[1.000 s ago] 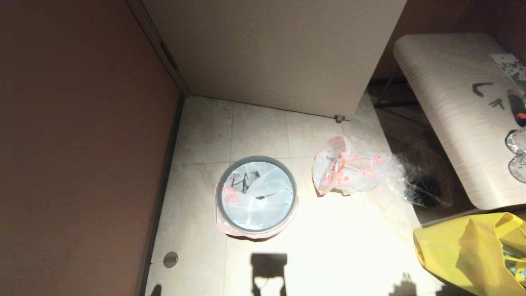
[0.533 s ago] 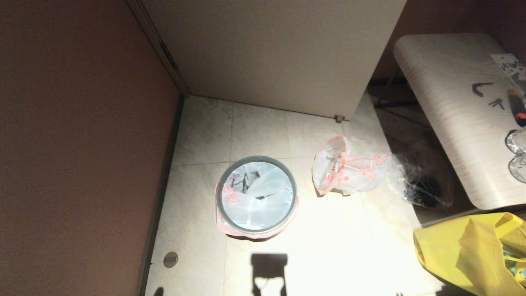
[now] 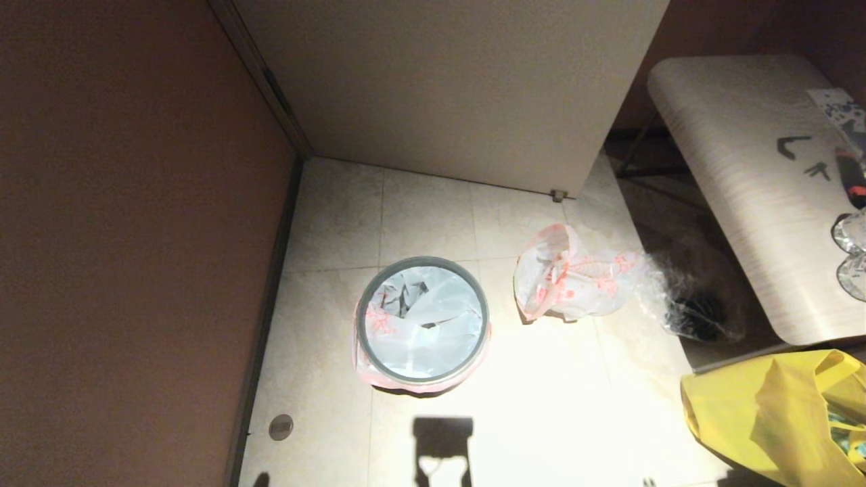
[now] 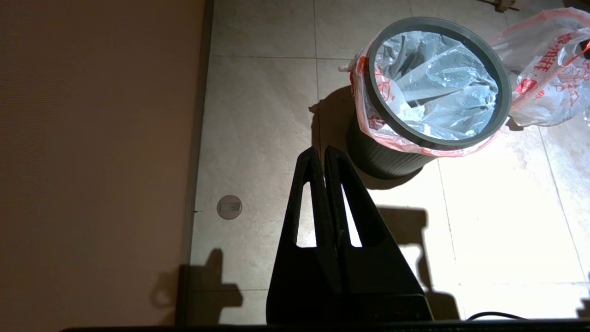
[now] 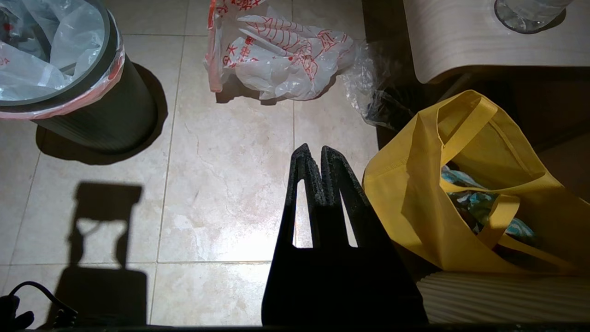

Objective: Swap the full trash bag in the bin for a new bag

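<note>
Thin plastic lines the bin (image 3: 423,321), the new bag (image 3: 426,325) tucked under its hoop, the full trash bag (image 3: 575,274) beside it, so both clenched, empty claws, left gripper (image 4: 323,154) and right gripper (image 5: 312,152), should hang clear.

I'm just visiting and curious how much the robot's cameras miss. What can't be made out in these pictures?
- Bottom of the bin: every view, hidden by the new bag lining it.
- What the full trash bag holds: head view, blurred through printed plastic.
- Yellow bag contents: right wrist view, mostly covered by its own folds.
- Left gripper and right gripper: outside the head view.
</note>
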You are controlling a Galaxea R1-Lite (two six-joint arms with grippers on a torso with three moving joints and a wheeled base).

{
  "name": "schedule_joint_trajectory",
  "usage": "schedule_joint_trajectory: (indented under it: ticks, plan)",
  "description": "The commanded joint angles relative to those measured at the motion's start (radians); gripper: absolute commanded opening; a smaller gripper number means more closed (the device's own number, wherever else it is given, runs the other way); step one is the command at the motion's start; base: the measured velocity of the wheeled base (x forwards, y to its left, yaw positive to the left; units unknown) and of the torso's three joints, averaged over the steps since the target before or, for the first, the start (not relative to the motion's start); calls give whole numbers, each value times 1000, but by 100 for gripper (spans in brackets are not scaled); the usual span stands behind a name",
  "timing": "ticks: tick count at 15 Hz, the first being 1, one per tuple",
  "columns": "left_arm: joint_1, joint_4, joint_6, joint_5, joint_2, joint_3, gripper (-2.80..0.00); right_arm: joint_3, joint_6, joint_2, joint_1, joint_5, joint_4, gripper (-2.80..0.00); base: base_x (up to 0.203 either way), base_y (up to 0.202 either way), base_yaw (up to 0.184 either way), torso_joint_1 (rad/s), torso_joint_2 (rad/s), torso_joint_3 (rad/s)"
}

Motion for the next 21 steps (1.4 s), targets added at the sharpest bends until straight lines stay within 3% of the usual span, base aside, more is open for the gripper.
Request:
schedule_joint_trajectory:
  ticks: [1, 21]
  plan:
    - [0, 0, -1, 1, 3, 0, -280, 12, 3, 2, 0, -1, -4, -280, 0, 0, 0, 0, 0, 0]
    - [0, 0, -1, 1, 3, 0, -280, 13, 32, 2, 0, -7, -5, -280, 0, 0, 0, 0, 0, 0]
